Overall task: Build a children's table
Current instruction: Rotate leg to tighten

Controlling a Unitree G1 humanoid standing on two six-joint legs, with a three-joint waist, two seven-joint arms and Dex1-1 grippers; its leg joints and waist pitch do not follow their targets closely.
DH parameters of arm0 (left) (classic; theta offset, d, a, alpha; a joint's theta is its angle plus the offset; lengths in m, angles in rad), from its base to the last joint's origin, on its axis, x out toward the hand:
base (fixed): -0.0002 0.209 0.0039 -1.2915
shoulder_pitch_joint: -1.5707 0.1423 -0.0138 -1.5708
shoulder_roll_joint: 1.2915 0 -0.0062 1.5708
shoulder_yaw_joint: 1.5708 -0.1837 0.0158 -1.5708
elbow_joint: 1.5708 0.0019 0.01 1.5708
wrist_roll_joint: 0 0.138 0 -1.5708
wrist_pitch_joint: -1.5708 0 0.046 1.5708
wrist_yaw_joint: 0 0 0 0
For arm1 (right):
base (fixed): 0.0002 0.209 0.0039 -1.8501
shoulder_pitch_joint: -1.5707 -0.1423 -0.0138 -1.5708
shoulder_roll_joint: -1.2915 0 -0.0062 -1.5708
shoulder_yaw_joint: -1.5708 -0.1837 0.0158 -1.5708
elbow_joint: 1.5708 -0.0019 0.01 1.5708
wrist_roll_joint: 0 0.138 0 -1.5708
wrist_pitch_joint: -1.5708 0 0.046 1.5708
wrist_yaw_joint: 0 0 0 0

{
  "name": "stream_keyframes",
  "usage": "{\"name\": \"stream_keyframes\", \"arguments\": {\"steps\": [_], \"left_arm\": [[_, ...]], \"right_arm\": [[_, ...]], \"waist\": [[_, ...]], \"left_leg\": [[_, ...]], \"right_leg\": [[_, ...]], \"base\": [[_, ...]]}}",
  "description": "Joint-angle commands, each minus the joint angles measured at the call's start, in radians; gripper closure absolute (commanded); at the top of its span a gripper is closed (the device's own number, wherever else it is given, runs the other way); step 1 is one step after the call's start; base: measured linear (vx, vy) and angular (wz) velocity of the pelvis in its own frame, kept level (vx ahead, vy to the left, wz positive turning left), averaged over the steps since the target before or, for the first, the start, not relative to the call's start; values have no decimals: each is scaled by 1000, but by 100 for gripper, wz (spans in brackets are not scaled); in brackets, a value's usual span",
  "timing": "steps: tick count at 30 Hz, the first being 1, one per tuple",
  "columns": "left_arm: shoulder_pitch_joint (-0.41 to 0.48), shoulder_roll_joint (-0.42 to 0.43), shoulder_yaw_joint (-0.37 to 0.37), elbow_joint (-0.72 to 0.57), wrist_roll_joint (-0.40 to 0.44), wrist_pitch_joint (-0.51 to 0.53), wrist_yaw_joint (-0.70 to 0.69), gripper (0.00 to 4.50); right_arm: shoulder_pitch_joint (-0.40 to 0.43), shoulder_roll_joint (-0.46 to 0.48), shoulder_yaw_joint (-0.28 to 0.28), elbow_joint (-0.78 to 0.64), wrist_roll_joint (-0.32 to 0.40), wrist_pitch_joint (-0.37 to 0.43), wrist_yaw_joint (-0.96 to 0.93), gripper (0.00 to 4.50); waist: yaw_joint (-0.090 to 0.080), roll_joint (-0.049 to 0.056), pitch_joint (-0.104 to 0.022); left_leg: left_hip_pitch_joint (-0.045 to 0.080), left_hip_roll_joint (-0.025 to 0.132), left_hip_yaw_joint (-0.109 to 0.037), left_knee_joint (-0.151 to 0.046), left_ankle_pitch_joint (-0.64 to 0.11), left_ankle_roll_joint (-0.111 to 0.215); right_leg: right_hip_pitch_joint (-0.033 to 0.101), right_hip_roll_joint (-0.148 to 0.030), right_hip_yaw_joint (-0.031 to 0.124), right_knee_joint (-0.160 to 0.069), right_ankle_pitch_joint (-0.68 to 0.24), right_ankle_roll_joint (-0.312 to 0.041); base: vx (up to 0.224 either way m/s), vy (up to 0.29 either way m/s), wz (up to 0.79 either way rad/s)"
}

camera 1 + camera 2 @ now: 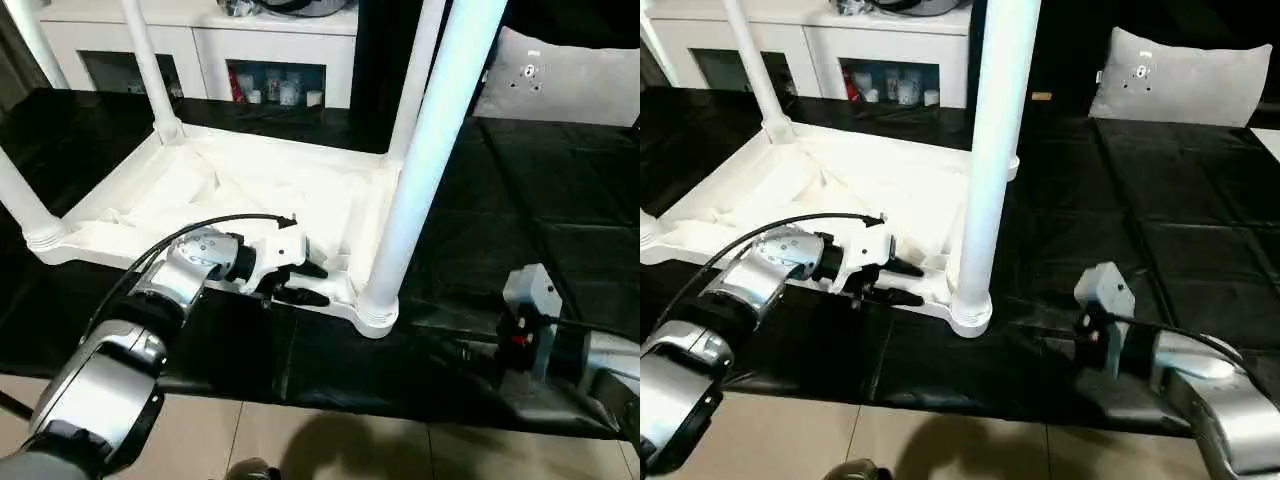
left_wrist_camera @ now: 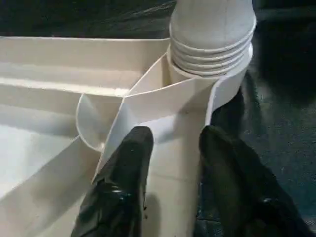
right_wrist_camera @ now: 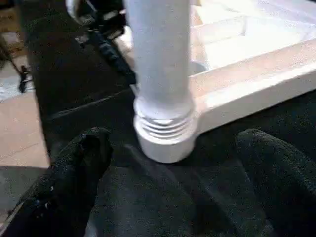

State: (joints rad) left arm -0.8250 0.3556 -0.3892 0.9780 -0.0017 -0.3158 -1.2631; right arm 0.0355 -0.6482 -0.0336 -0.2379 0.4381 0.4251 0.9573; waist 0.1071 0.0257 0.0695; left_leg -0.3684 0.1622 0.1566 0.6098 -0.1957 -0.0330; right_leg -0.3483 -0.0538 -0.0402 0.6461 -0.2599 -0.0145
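1. Table (image 1: pixel 250 190) upside down on counter (image 1: pixel 520 210), all four legs socketed; flipping upright prob. left.
2. Left end effector (image 1: pixel 300 282) straddles near rim, fingers (image 2: pixel 129 163) half-open, grip unclear.
3. Right end effector (image 3: pixel 173 168) wide open, empty, by near-right leg (image 1: pixel 425 160).

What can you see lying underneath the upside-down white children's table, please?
The children's table rests top-down on the black cover of the worktable, which spreads out on all sides of it. Whatever lies directly beneath the top is hidden by the white ribbed underside.
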Motion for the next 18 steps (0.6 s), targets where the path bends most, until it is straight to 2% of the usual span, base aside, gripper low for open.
{"name": "stream_keyframes", "arguments": {"steps": [1,5,7,10,12,16,18], "left_arm": [[-12,5,-2,31,30,-4,-18,275],[-25,1,-5,63,40,-17,-40,295],[-31,-2,-6,75,48,-18,-39,321],[-39,-7,-10,95,55,-23,-54,330],[-43,-9,-17,107,61,-20,-79,352],[-48,-9,-23,118,68,-14,-120,383],[-51,-10,-19,124,72,-20,-114,403]], "right_arm": [[0,-15,0,-27,12,13,6,0],[0,-16,-2,-36,13,26,10,0],[1,-19,1,-37,14,27,9,0],[3,-22,2,-41,18,30,8,0],[7,-24,1,-45,19,33,9,0],[12,-25,-5,-42,14,33,13,0],[13,-26,-6,-42,11,33,12,0]], "waist": [[6,-9,-61],[6,-9,-61],[6,-9,-61],[5,-8,-60],[6,-5,-59],[8,-7,-62],[9,-7,-64]], "left_leg": [[12,75,-24,-76,-144,58],[10,75,-25,-77,-136,56],[10,76,-25,-77,-136,57],[12,76,-25,-78,-145,54],[13,77,-26,-79,-145,52],[11,77,-25,-79,-123,60],[10,77,-25,-77,-95,74]], "right_leg": [[34,-111,52,-89,-3,-262],[34,-112,52,-89,0,-260],[34,-112,52,-88,6,-261],[33,-113,53,-92,-10,-258],[32,-114,54,-92,-10,-258],[34,-113,52,-86,51,-269],[36,-114,51,-82,106,-272]], "base": [[0,0,0],[0,0,0],[0,0,0],[0,0,0],[0,0,0],[0,0,0],[0,0,0]]}}
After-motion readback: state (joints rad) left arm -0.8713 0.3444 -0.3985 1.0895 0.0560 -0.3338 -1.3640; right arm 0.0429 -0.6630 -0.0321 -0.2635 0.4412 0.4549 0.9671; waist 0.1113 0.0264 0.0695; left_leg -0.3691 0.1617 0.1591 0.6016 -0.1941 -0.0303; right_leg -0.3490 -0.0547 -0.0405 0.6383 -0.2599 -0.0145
